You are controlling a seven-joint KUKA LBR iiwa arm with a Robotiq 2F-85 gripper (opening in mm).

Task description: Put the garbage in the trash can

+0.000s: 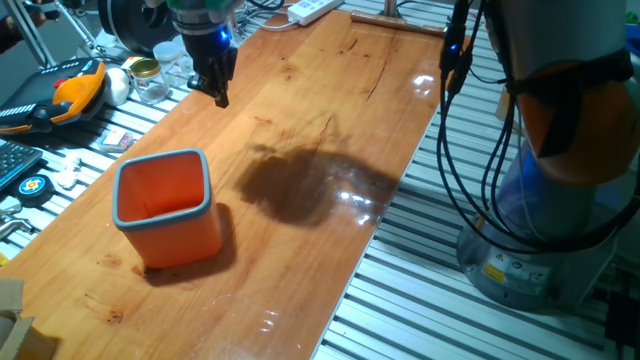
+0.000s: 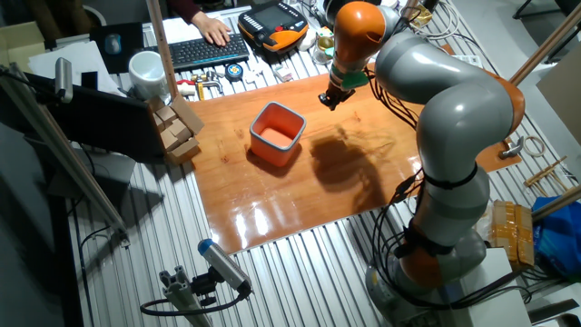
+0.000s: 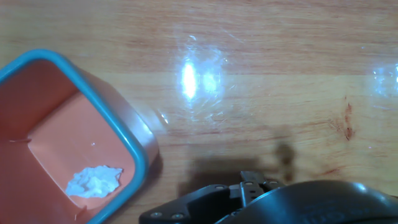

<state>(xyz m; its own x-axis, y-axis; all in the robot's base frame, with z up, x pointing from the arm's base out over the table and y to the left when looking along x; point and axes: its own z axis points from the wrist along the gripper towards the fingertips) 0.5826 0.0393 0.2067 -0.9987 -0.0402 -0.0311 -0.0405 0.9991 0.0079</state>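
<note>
Fingers of the black two-finger gripper (image 1: 217,88) hang pressed together, empty, above the wooden table (image 1: 330,90), well apart from the orange rounded-square plastic bin with grey rim (image 1: 166,205); the other fixed view agrees; the hand view shows the crumpled white paper wad (image 3: 93,182) lying inside that bin.

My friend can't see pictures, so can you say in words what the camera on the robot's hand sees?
A small crumpled white wad of garbage lies on the floor inside the orange trash can, seen from above at the lower left. The rest is shiny wooden table with glare spots, and dark parts of the robot's hand fill the bottom edge.
</note>
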